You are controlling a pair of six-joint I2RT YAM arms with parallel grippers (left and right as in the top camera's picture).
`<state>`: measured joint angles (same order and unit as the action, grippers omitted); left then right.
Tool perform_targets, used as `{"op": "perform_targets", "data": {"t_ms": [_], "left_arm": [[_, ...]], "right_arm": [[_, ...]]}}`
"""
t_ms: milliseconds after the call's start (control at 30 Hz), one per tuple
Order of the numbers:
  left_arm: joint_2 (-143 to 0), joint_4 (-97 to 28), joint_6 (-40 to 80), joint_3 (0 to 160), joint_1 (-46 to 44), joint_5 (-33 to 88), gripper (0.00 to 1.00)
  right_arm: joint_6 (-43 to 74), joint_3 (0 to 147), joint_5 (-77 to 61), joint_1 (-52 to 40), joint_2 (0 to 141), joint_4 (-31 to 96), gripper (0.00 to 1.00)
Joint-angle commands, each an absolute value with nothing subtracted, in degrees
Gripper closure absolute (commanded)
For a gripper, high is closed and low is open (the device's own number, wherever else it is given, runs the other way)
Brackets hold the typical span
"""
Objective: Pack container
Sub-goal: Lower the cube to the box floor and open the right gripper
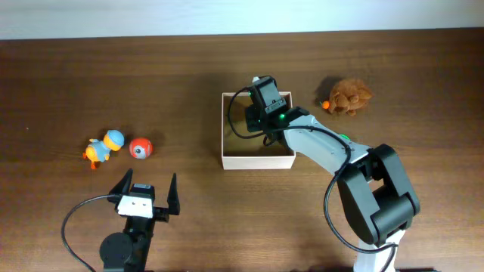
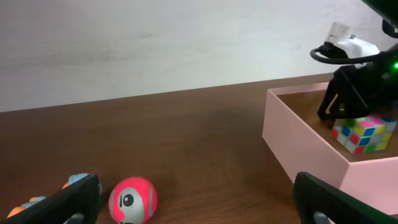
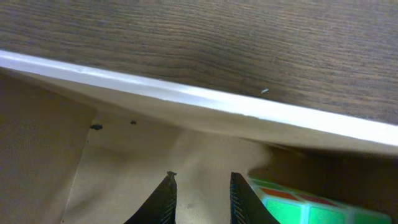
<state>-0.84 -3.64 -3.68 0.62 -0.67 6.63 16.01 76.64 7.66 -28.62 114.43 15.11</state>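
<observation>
One gripper [image 3: 200,182] — right, jaws slightly apart, empty — hangs inside the container [image 1: 257,160].

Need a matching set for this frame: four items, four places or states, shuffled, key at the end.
1. puzzle cube
2. red ball
3. brown plush toy
4. left gripper

A. alone, outside the container, off its far corner
B. inside the container
C. next to the duck toy
D. open, holding nothing

Pairs: 1-B, 2-C, 3-A, 4-D
</observation>
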Motion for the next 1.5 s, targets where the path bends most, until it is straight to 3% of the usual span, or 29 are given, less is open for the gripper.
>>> {"op": "perform_targets", "data": {"t_ms": [0,400,867,1467], "left_arm": [[-0.3,-4.0,-4.8,0.5,-0.3,6.7,0.01],[-0.3,-4.0,-4.8,0.5,-0.3,6.7,0.01],[-0.3,-4.0,-4.8,0.5,-0.3,6.7,0.01],[-0.3,-4.0,-4.8,0.5,-0.3,6.7,0.01]], "right_arm": [[15.2,77.6,9.1,-28.4,114.9,14.7,0.76],[13.7,77.7,6.1,-28.9,114.8,18.0,0.76],[13.0,83.5,5.4,-33.2,114.5,37.2,0.73],[16.6,83.5,14.2,-30.3,114.5,39.9,0.73]]}}
